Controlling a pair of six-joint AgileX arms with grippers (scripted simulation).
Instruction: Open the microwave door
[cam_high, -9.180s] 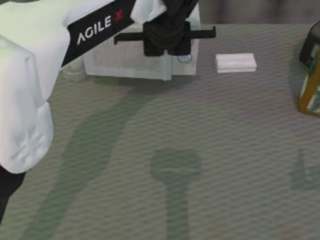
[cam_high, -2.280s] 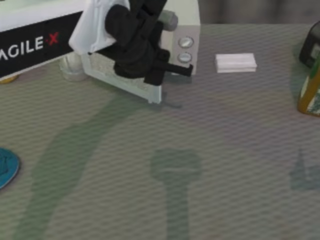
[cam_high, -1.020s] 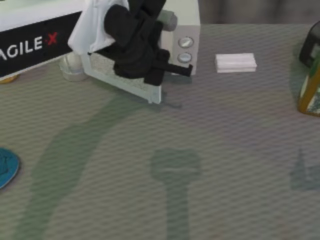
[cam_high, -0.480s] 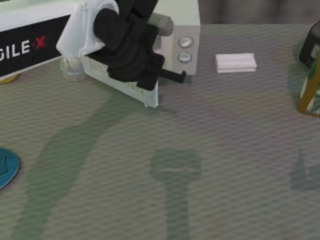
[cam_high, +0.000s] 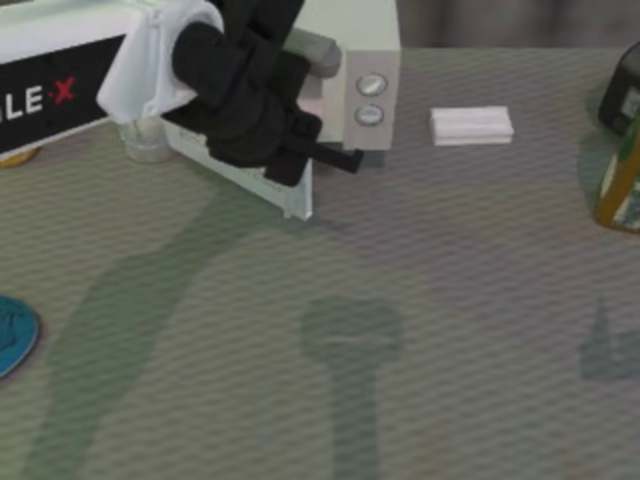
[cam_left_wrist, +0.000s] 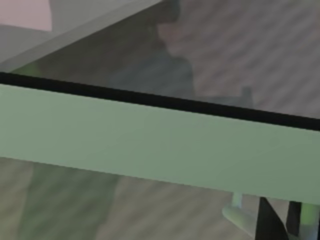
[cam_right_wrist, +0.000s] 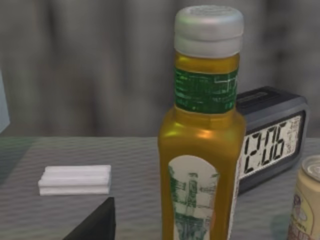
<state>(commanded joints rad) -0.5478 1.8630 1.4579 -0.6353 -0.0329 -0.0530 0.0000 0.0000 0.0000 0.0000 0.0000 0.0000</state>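
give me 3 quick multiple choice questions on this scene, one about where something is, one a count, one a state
1. Where is the small white block relative to the microwave in the top view?
A. to its right
B. to its left
C. on top of it

2. How many round silver knobs show on the microwave's front panel?
A. one
B. two
C. four

3. What state is the microwave door in?
A. flush shut
B. swung partly open
C. lying flat on the table

Answers:
1. A, the block lies on the table right of the microwave.
2. B, two knobs sit one above the other.
3. B, the door's free edge angles away from the front, with the left end effector at it.
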